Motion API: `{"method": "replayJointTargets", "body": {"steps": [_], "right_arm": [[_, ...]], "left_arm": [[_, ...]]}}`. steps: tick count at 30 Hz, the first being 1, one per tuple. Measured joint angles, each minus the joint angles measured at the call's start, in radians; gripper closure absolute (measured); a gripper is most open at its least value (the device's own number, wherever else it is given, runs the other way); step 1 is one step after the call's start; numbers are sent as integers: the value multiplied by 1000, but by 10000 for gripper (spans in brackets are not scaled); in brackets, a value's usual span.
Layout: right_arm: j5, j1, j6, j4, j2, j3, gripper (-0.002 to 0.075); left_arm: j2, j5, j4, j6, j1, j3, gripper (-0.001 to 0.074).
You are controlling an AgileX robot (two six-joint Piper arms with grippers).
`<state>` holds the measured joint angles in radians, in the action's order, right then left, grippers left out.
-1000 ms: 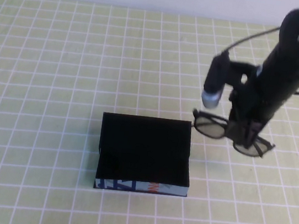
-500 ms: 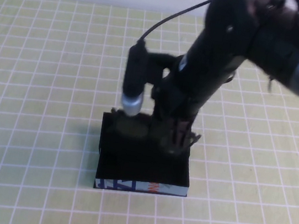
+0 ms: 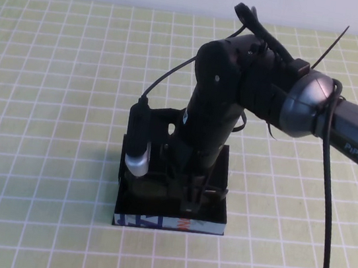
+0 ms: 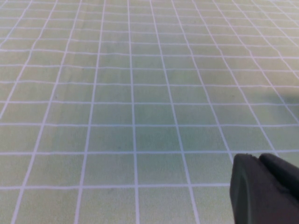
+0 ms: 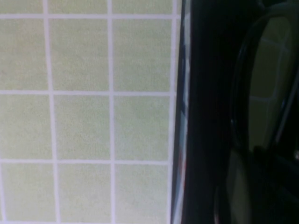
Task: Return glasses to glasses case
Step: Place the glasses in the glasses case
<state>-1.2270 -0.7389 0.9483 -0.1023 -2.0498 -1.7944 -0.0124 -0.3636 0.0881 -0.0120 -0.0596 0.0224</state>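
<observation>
The glasses case [image 3: 166, 223] is an open black box with a white, blue and orange front side, at the table's middle. My right gripper [image 3: 190, 199] reaches down over it, shut on the black-framed glasses [image 3: 147, 184], which are still just above the case's bottom part and are mostly hidden by the arm. In the right wrist view a tinted lens of the glasses [image 5: 266, 84] shows beyond the black case wall [image 5: 201, 93], close to the right gripper [image 5: 268, 182]. My left gripper [image 4: 259, 158] shows only in the left wrist view, shut and empty above bare cloth.
A yellow-green cloth with a white grid [image 3: 52, 89] covers the table. The right arm [image 3: 265, 93] and its cables hang over the case from the right. A white wall runs along the far edge.
My right gripper has carried the glasses leftward from the cloth right of the case, over it, and down close above the case's bottom part. The case has not moved.
</observation>
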Motion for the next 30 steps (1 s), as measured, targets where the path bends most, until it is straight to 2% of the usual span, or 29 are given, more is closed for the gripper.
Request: {"method": "replayJointTargets", "body": {"steps": [11, 20, 30], "right_arm": [[0, 0, 0, 8, 0, 0, 719], [0, 0, 0, 8, -11, 0, 663], [0, 0, -22, 28, -11, -23, 657]], "left_arm": [[0, 0, 2, 0, 0, 0, 739], [0, 0, 2, 0, 0, 0, 739], [0, 0, 2, 0, 0, 0, 739]]}}
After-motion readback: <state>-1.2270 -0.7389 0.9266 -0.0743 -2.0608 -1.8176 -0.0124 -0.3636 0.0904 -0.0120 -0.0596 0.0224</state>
